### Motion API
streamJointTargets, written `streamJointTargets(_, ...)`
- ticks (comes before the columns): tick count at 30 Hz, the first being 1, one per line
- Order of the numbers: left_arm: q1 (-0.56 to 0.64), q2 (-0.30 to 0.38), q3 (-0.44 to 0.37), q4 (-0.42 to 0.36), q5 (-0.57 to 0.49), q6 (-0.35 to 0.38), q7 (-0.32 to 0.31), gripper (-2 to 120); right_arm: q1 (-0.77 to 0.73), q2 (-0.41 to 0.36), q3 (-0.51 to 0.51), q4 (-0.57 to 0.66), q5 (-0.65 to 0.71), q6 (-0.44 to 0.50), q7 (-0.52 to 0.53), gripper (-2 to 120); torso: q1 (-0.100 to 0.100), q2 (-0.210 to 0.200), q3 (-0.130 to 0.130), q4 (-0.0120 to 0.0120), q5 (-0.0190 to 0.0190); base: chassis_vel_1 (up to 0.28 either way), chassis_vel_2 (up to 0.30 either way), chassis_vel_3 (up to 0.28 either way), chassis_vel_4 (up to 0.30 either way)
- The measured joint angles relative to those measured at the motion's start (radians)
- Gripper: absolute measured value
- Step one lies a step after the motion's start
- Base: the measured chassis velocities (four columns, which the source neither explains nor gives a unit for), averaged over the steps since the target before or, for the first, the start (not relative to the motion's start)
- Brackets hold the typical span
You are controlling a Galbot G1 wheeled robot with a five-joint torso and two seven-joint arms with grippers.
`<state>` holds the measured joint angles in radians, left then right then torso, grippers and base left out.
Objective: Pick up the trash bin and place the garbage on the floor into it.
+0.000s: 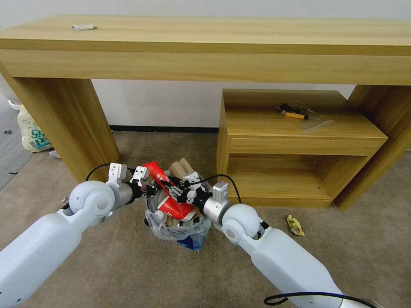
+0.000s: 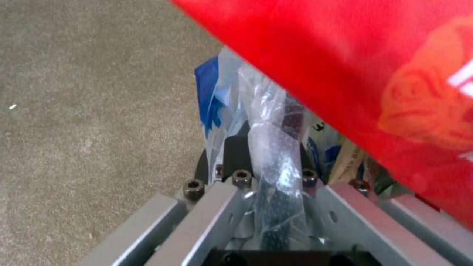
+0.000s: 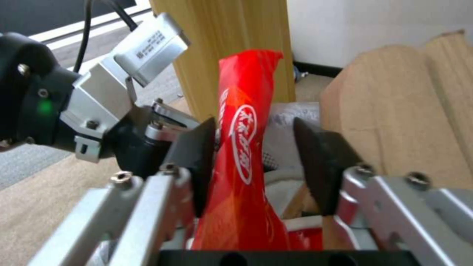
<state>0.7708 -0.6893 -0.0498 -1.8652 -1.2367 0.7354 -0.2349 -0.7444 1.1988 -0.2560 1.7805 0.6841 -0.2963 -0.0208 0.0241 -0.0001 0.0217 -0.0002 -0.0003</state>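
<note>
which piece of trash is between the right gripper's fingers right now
The long red plastic wrapper with white lettering, standing up out of the trash bin; the open right gripper straddles it, unlike the tan cardboard beside it.

White Chinese lettering on the red wrapper.

Overfull bag-lined trash bin (image 1: 175, 222) on beige floor (image 1: 128, 265), red wrapper (image 1: 165, 188) upright, seemingly cardboard (image 1: 180, 167) behind.

Even, soft daylight fills the room, with only faint shadows under the wooden desk (image 1: 205, 47), whose edges bow outward toward the corners. Close up, the red wrapper (image 2: 354, 74) is a glowing blur and the cardboard (image 3: 394, 122) is soft.
</note>
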Motion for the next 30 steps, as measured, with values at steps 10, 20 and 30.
streamJointTargets(10,0.001,-0.007,0.0,0.019,0.006,0.0,0.003,0,-0.015,-0.016,0.0,0.046,0.023,-0.004,0.015,84,0.0,0.0,0.0,0.0,0.0,0.0,0.0,0.0,0.0)
streamJointTargets(20,0.001,-0.011,0.0,0.041,0.016,0.0,0.017,0,-0.018,-0.016,-0.003,0.059,0.035,-0.005,0.022,100,0.0,0.0,0.0,0.0,0.0,0.0,0.0,0.0,0.0)
streamJointTargets(30,-0.005,-0.016,0.0,0.061,0.021,0.0,0.026,0,-0.025,-0.026,-0.007,0.095,0.07,-0.011,0.051,100,0.0,0.0,0.0,0.0,0.0,0.0,0.0,0.0,0.0)
